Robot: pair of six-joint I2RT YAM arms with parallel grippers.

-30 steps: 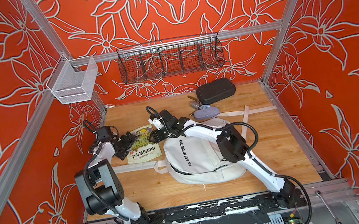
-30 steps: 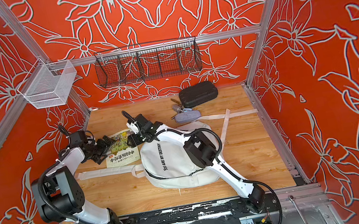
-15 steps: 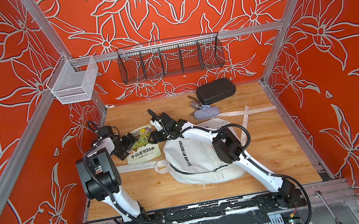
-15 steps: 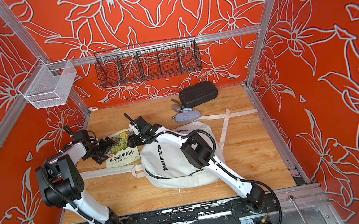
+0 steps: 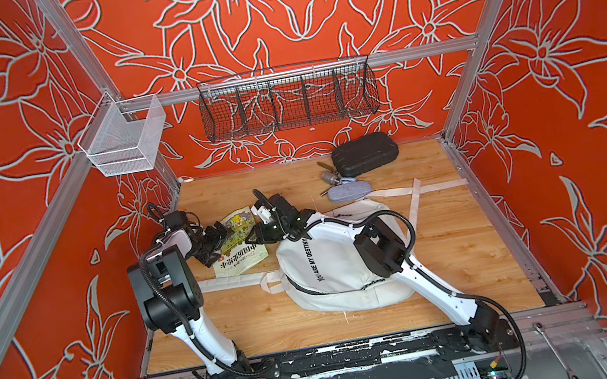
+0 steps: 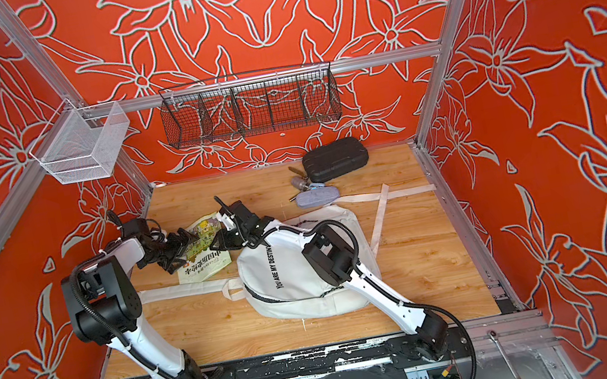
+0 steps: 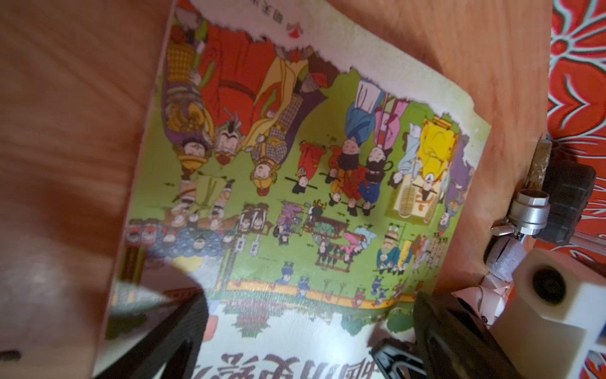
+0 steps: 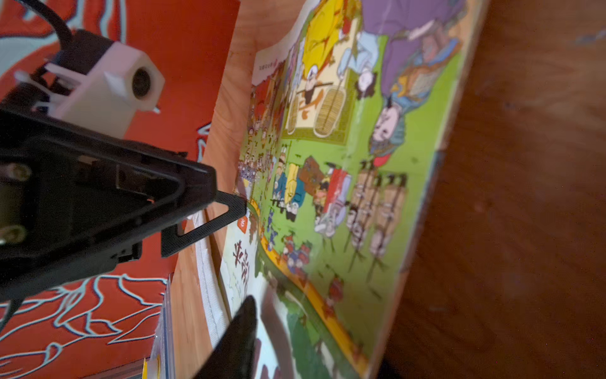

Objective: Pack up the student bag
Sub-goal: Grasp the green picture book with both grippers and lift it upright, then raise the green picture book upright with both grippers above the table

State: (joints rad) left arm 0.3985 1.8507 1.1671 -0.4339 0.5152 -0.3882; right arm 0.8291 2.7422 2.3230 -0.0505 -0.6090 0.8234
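Top views both show the student bag [image 5: 331, 286] lying flat on the wooden bench [image 5: 470, 237], just below and right of the frame's centre, with its black lettering facing up. One long white strap [image 5: 225, 283] trails toward the left. Another strap [image 5: 440, 186] runs off to the right, above the bag.

The right arm reaches across the bag's upper part. Its end effector [image 5: 257, 235] sits at the right edge of an illustrated book [image 5: 242, 258], which lies just upper left of the bag. In the right wrist view one black finger [image 8: 241, 328] rests over the book's cover. The other finger is hidden, so I cannot tell whether the book is pinched.

The left end effector [image 5: 220, 241] meets the book from the left. In the left wrist view its jaws are spread wide, with a finger [image 7: 183, 328] low over each side of the cover.

Toward the upper right of the bench lie a grey pouch [image 5: 348, 192], some keys [image 5: 329, 177] and a black case [image 5: 365, 154]. On the back wall hang a black wire basket [image 5: 288, 100] and, in the upper left, a white mesh basket [image 5: 125, 146].
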